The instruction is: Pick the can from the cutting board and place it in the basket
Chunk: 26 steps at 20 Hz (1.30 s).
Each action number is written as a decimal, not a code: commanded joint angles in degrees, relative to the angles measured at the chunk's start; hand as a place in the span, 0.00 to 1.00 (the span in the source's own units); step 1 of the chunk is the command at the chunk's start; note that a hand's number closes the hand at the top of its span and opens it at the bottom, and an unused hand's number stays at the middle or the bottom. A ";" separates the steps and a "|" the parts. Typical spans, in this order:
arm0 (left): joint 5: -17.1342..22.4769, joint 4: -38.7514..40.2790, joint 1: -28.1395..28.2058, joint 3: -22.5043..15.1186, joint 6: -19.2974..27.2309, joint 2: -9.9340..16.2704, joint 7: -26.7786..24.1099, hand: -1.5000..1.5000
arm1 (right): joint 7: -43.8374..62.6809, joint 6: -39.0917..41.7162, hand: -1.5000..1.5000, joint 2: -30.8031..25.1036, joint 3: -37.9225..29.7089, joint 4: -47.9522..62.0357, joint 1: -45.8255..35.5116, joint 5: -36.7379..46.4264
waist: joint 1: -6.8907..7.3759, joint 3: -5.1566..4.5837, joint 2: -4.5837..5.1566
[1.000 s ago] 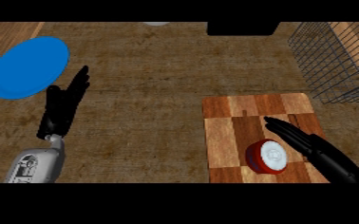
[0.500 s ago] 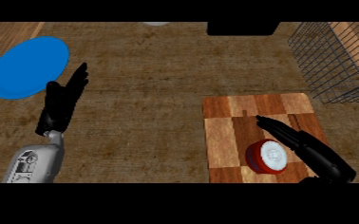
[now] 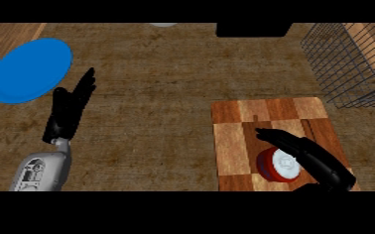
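Observation:
A red can (image 3: 278, 164) with a white top stands on the wooden cutting board (image 3: 242, 129) at the lower right. My right hand (image 3: 311, 153) lies over and just right of the can, fingers stretched toward the upper left, not curled round it. Part of the can's right side is hidden by the hand. The wire basket (image 3: 344, 62) stands at the right edge, beyond the board. My left hand (image 3: 70, 106) rests open at the left, fingers pointing up.
A blue plate (image 3: 33, 69) lies at the far left. A black box (image 3: 249, 29) sits at the top edge, with a pale round object (image 3: 163, 25) left of it. Brown counter stretches between the plate and the board.
My right hand has slid down and left along the board, closing in on the can. The can and the left hand have not moved.

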 commanded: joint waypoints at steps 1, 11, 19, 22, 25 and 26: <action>-0.01 -0.11 0.51 0.58 -0.40 -0.48 -0.01 0.50 | -5.75 -3.79 1.00 -0.68 0.91 4.49 0.13 3.23 | 0.04 0.01 0.01; -1.96 0.99 1.69 -0.47 1.08 -2.60 -2.27 0.50 | -7.64 -16.99 1.00 2.94 3.69 7.55 -3.84 12.26 | 0.18 0.01 0.04; -0.94 -0.94 -2.29 -1.27 -2.12 -0.65 0.11 0.50 | 33.89 -11.16 1.00 4.38 -1.33 18.52 -24.04 31.86 | 5.33 -0.20 1.23; -1.32 1.17 -3.03 -0.94 -1.59 -0.87 -0.80 0.50 | 39.53 -11.03 1.00 7.42 -0.18 26.17 -34.98 35.92 | 3.68 -0.04 0.94; -0.63 0.74 -3.18 0.22 -1.06 -0.83 2.12 0.50 | 40.48 -16.64 1.00 14.44 -5.54 32.09 -38.84 29.90 | 2.07 0.06 0.57; 0.31 1.52 -4.56 1.54 -1.93 0.35 1.51 0.50 | 40.28 -16.70 1.00 14.52 -6.98 33.26 -41.33 27.60 | 1.91 0.05 0.58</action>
